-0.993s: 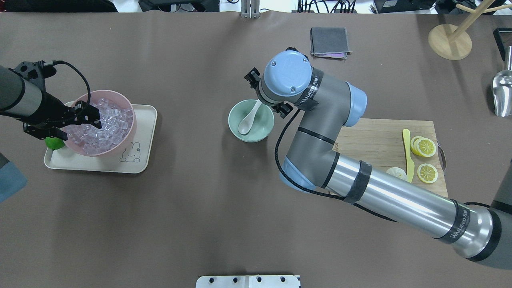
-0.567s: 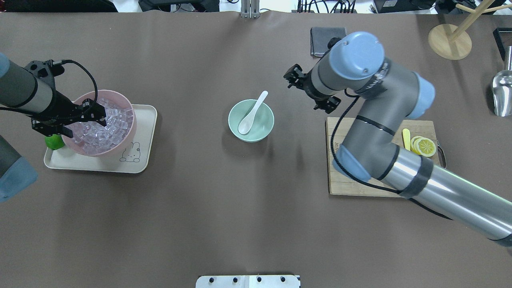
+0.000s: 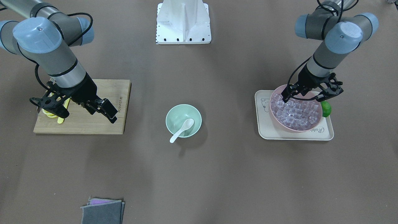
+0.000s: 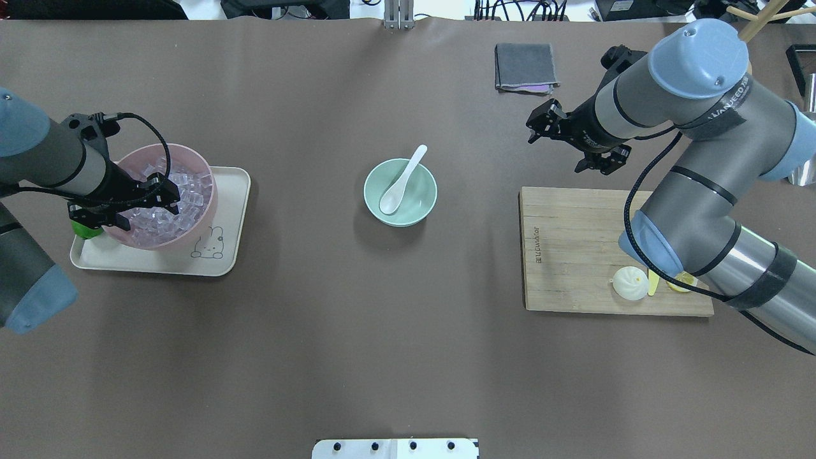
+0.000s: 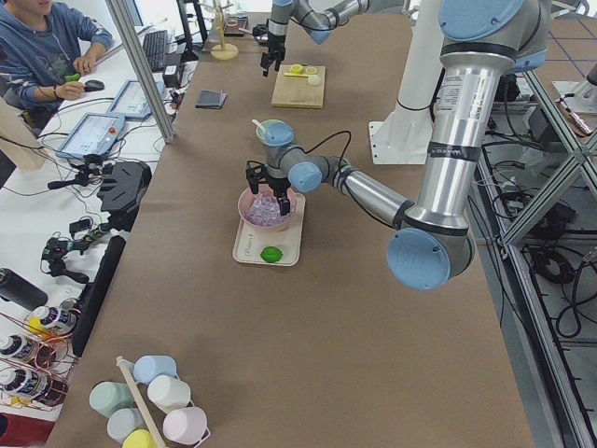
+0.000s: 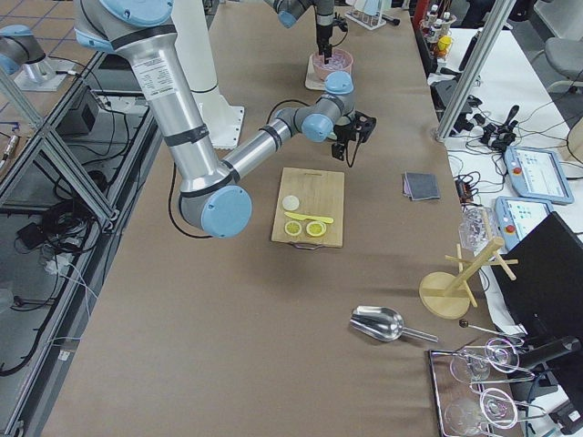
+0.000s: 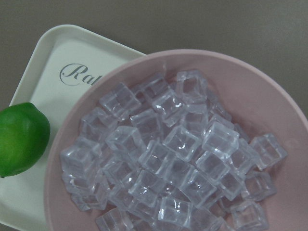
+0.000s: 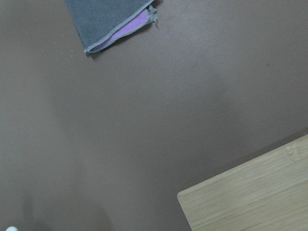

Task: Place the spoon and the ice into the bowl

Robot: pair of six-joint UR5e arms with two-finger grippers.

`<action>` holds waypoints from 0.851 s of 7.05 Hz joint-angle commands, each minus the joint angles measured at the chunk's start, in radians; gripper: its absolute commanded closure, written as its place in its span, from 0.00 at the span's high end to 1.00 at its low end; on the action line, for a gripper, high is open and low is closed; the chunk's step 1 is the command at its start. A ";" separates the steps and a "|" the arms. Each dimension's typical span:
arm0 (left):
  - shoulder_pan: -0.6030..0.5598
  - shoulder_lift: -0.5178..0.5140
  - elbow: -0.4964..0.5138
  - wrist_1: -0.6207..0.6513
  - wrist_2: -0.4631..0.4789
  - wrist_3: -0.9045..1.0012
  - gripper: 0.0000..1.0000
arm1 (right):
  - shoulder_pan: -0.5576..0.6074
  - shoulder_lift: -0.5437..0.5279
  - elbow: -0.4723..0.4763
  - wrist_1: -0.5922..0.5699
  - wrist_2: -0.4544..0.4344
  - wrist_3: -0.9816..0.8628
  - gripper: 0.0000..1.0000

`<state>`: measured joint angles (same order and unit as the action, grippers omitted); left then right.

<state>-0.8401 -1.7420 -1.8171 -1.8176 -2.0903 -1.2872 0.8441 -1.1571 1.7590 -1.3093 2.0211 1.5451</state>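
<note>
Spoon (image 4: 396, 185) lies in bowl (image 4: 370, 191). Left gripper (image 3: 306, 97), spread empty over packed ice (image 7: 183, 144), may squirt a slick cube sideways or catch two. Right gripper (image 4: 554, 153) is released too.

bowl (image 4: 418, 198) well apart from tray (image 4: 224, 256) and board (image 4: 574, 255), spoon (image 4: 401, 180) lying inside
</note>
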 commanded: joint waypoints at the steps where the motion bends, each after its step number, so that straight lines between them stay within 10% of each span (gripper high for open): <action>1: 0.004 -0.007 0.010 0.000 0.003 -0.001 0.82 | 0.006 -0.015 0.010 0.002 0.004 -0.003 1.00; 6: 0.007 -0.021 0.027 0.000 0.010 -0.003 0.74 | 0.007 -0.030 0.023 0.001 0.005 -0.003 1.00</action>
<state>-0.8336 -1.7622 -1.7916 -1.8178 -2.0814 -1.2900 0.8513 -1.1819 1.7771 -1.3080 2.0263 1.5417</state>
